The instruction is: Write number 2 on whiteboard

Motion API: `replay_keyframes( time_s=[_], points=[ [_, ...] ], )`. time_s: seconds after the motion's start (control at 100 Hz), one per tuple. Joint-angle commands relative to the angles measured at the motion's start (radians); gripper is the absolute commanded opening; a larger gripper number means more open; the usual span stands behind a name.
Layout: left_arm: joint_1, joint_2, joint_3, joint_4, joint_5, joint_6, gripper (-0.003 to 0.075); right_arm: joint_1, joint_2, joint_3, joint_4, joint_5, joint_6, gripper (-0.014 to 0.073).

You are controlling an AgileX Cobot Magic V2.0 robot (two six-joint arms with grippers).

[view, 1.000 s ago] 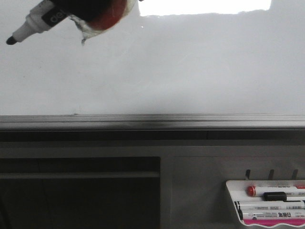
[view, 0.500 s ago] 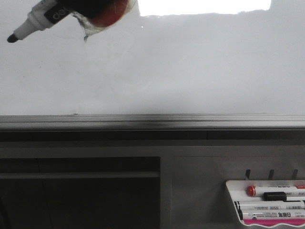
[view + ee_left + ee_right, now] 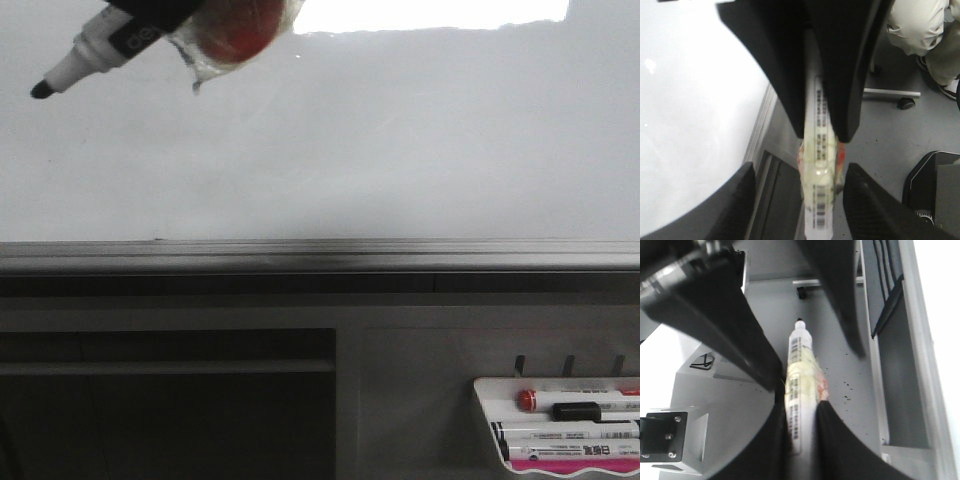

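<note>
Front view, far left: the black tip of my marker (image 3: 95, 52) points down and to the left, its white barrel rising toward the top edge, where a wad of clear tape over something red (image 3: 235, 30) wraps it. The tip hangs in front of the whiteboard (image 3: 400, 150); I cannot tell whether it touches. The whiteboard fills the upper half of the view, pale and glossy, with a bright reflection along its top and its grey rail (image 3: 320, 255) running across the middle. No stroke of the number 2 shows on it. Lower right: a small white tray (image 3: 490, 400) hangs below the rail, holding several markers.

Left wrist view: my left gripper (image 3: 822, 135) has its dark fingers (image 3: 850, 75) open at either side of a taped white marker (image 3: 819, 200), the board's pale surface lying to one side.

Right wrist view: my right gripper (image 3: 800, 405) is clamped on a white marker (image 3: 799, 385) with yellowish tape, its tip pointing away over the grey floor.
</note>
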Motion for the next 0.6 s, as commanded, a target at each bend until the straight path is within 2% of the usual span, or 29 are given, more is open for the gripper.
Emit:
replay_keyframes(
  time_s=[0.0, 0.12, 0.22, 0.37, 0.45, 0.59],
  points=[
    [0.038, -0.065, -0.037, 0.013, -0.036, -0.030, 0.0403, -0.022, -0.064, -0.034, 0.001, -0.026, 0.040, -0.0017],
    [0.147, -0.139, -0.037, 0.013, 0.017, -0.069, 0.0400, -0.075, -0.113, -0.027, -0.088, -0.042, 0.170, -0.0017],
    [0.256, -0.213, -0.019, 0.011, 0.034, -0.114, 0.0400, -0.130, -0.166, 0.019, -0.101, -0.069, 0.261, -0.0017],
    [0.399, -0.326, 0.070, 0.010, 0.033, -0.233, 0.0400, -0.197, -0.288, 0.186, -0.111, -0.256, 0.470, -0.0017],
    [0.453, -0.369, 0.130, -0.004, 0.019, -0.274, 0.0400, -0.203, -0.351, 0.272, -0.111, -0.355, 0.490, -0.0017],
    [0.503, -0.403, 0.204, -0.021, -0.025, -0.279, 0.0400, -0.203, -0.397, 0.352, -0.111, -0.374, 0.490, -0.0017]
  ],
)
